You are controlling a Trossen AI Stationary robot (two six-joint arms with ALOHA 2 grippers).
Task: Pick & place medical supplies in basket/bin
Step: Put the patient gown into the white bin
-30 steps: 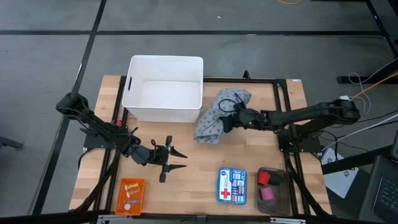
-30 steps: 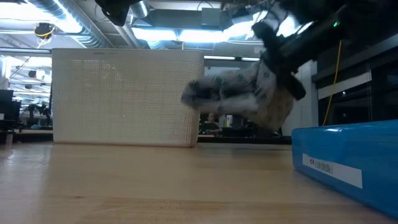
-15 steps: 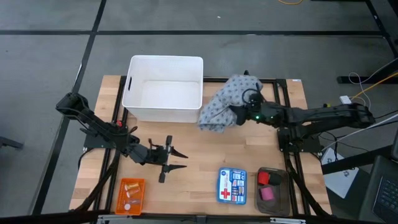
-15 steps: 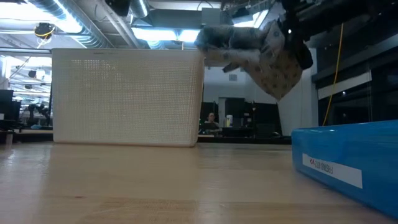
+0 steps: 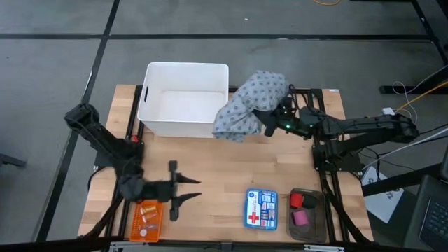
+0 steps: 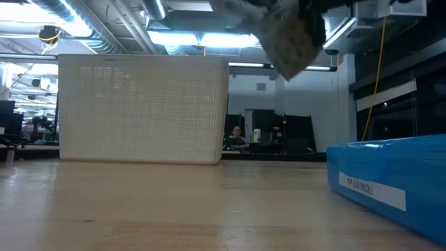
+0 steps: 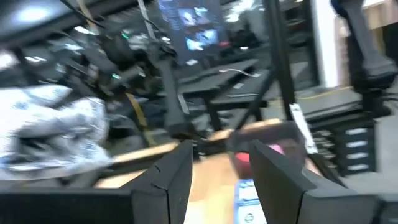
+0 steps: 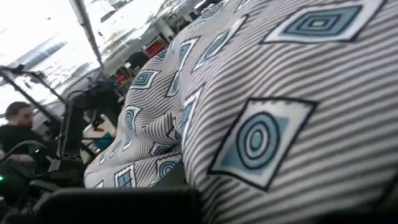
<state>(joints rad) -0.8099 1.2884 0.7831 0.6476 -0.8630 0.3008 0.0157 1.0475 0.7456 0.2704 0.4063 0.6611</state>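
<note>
In the high view the grey-blue patterned cloth hangs in the air over the right rim of the white bin. My right gripper is shut on it from the right. The cloth shows at the top of the low view and fills the right wrist view. My left gripper is open and touches nothing, high over the table beside the orange tray of tiny tan vials. Red and pink pieces lie in a dark tray. My right gripper holds the cloth at its right-hand side, reaching in roughly level from the table's right. Bunched cloth drapes over the fingers and hides the place of contact. The cloth is lifted clear of the table and hangs slack in folds toward the bin.
A blue first-aid box lies near the table's near edge, between the orange tray and the dark tray; it also shows in the low view. Black frame rails cross the table around both arms. Bare wood lies between the bin and the box.
My right gripper has risen almost straight up, lifting the cloth beside the bin's right rim; in the low view the cloth climbed above the bin's top. My left arm has swung toward the near edge and the orange tray.
</note>
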